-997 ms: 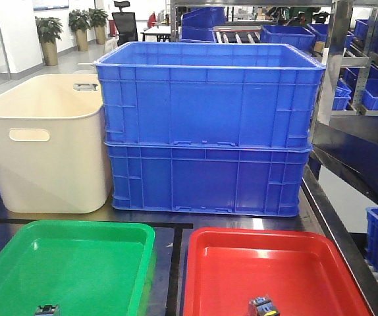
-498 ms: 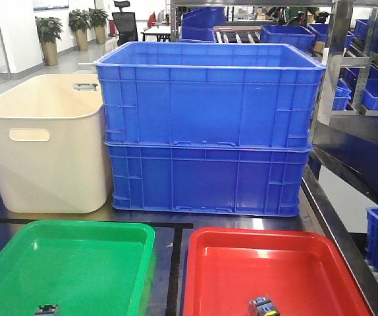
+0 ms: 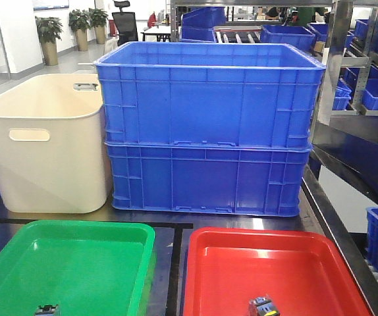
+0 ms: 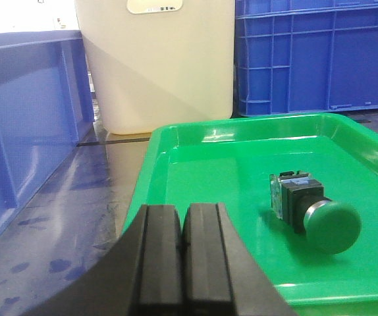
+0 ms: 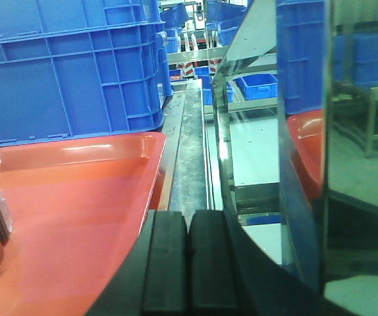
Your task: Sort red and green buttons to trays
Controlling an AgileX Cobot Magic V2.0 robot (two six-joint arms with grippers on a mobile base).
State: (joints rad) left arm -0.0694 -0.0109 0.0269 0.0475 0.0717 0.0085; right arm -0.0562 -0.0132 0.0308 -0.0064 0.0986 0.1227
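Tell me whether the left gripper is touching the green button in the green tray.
Apart. The left wrist view shows the left gripper, fingers shut together, at the near rim of the green tray, with bare tray floor between it and the green button.

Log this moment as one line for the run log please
left gripper shut, empty | right gripper shut, empty | green button in green tray | one button in red tray
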